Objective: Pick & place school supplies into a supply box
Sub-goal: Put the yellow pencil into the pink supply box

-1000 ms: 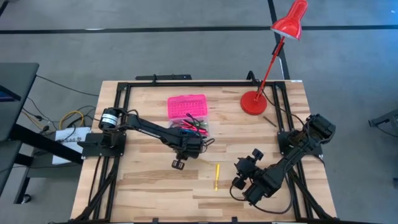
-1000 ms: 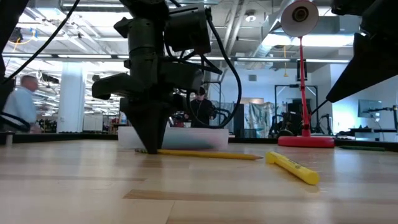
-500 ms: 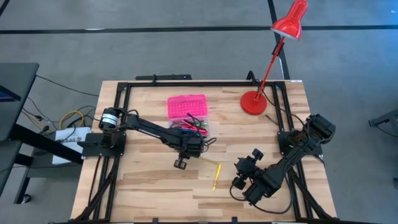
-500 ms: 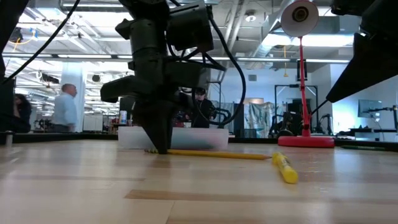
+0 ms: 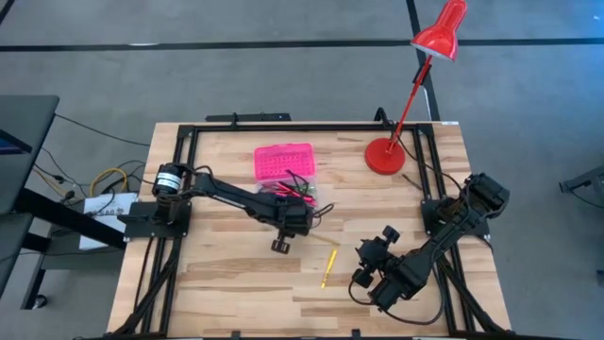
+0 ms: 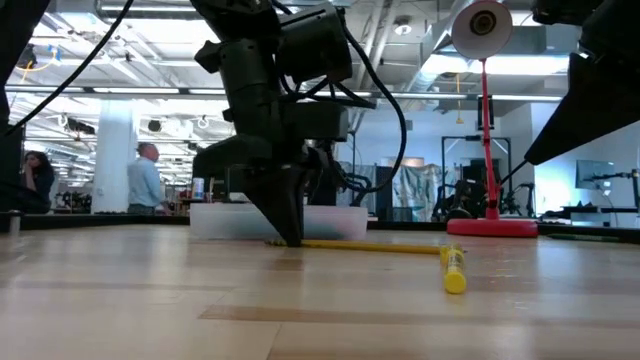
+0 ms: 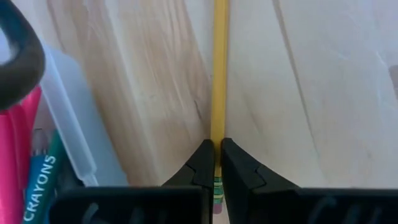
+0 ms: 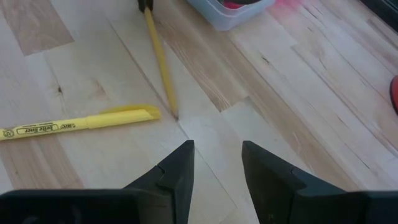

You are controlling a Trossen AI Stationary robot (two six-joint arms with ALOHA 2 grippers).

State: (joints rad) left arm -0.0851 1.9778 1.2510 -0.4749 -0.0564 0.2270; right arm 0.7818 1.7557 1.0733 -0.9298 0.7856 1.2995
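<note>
The yellow pencil [image 7: 218, 74] lies flat on the wooden counter [image 5: 226, 283], just in front of the supply box. Its eraser end is between the jaws of the left gripper [image 7: 216, 163], which are closed tightly on it, with the tips down at the counter surface. In the low view the pencil [image 6: 370, 246] reaches out from under the left gripper [image 6: 287, 236] toward the yellow highlighter [image 6: 453, 270]. The highlighter [image 8: 81, 124] lies on the counter with its cap close to the point of the pencil [image 8: 160, 62], but I cannot tell if they touch.

The supply box [image 5: 296, 195] has a clear base that already holds several items, among them a pink one and a packet with the word CRAYONS [image 7: 38, 186]. Its bright pink lid [image 5: 282, 161] lies open on the far side of the base.

The right gripper [image 8: 217, 163] waits above the counter near the right front corner, and its jaws are partly open and hold nothing. A red desk lamp [image 5: 408, 94] stands at the far right of the counter. In the room behind, a person [image 6: 146, 180] is standing
</note>
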